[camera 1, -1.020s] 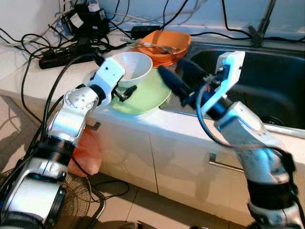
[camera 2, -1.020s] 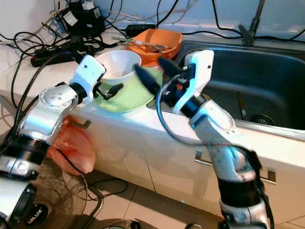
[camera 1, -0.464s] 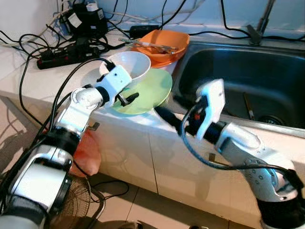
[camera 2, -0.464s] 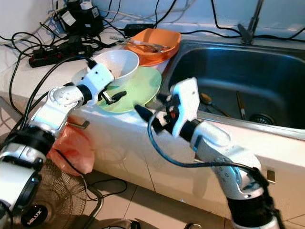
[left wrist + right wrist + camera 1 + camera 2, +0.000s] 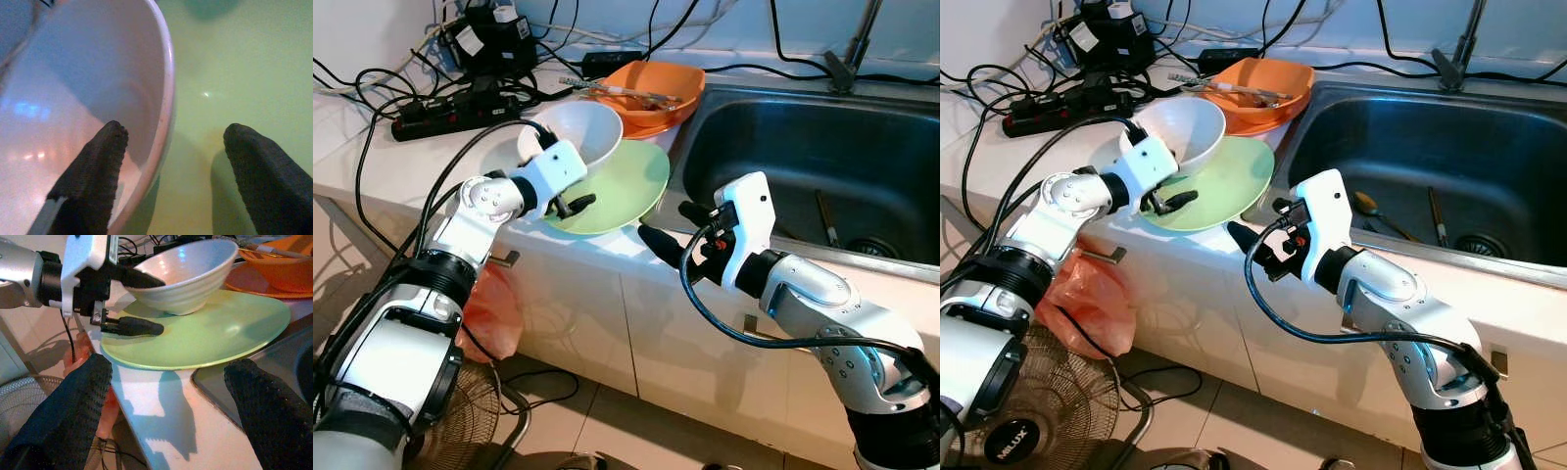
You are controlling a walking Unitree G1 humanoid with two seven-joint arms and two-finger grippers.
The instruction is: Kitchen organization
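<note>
The right tool [image 5: 677, 233] is held wide apart and holds nothing, at the counter [image 5: 382, 147] edge. Just beyond it, the left tool [image 5: 570, 196] is spread astride the white bowl's [image 5: 578, 132] rim, one finger inside, the other over the green plate [image 5: 626, 186] beneath.

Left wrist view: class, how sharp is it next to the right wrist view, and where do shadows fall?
Left wrist view: soft, bowl rim blurred, finger shadows on the plate. Right wrist view: bowl and plate crisp, near fingers blurred, shadows on the counter.
</note>
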